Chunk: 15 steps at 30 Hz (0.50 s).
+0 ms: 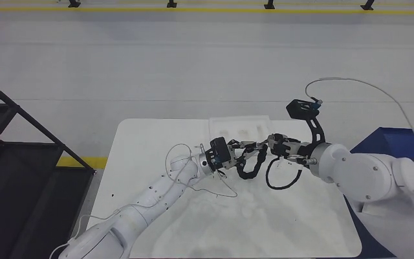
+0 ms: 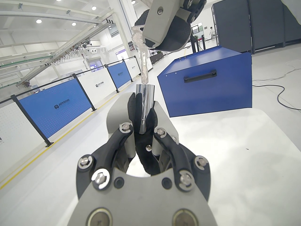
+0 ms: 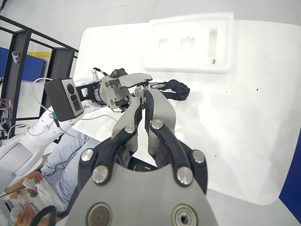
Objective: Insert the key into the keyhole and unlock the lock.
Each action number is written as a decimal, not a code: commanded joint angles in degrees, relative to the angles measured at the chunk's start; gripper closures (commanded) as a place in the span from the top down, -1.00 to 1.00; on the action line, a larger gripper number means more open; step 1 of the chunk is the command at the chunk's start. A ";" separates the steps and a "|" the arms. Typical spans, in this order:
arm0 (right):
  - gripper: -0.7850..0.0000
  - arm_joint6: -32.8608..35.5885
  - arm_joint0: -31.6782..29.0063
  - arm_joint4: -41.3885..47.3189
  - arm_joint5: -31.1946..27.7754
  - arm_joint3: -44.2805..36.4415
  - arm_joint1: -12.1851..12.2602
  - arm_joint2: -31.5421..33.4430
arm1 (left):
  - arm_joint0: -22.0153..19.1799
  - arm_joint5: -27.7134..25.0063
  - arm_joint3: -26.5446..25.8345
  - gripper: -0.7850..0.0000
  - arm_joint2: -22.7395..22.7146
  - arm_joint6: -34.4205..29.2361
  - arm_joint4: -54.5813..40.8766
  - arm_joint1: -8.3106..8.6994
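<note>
Left gripper (image 2: 143,105): clamps lock (image 2: 145,95), centre.
Right gripper (image 3: 144,98): pinches key (image 2: 144,66), tip at lock's top edge.
Foam tray (image 3: 188,68): well apart, upper frame.

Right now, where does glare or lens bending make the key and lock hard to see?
Left wrist view: ceiling beams bow from the lens, but key and lock show plainly. Right wrist view: table and foam tray wash out to white.
</note>
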 commanded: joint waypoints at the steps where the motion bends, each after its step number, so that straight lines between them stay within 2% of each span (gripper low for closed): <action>1: -1.00 -0.22 0.40 0.00 0.23 0.16 0.27 -0.51 | 0.07 -0.12 -0.03 -1.00 -0.20 -0.10 0.16 -0.07; 15: -1.00 -1.26 3.17 0.66 1.27 0.27 1.97 -4.27 | 0.63 -1.52 -0.19 -1.00 -1.51 -0.57 0.45 -0.48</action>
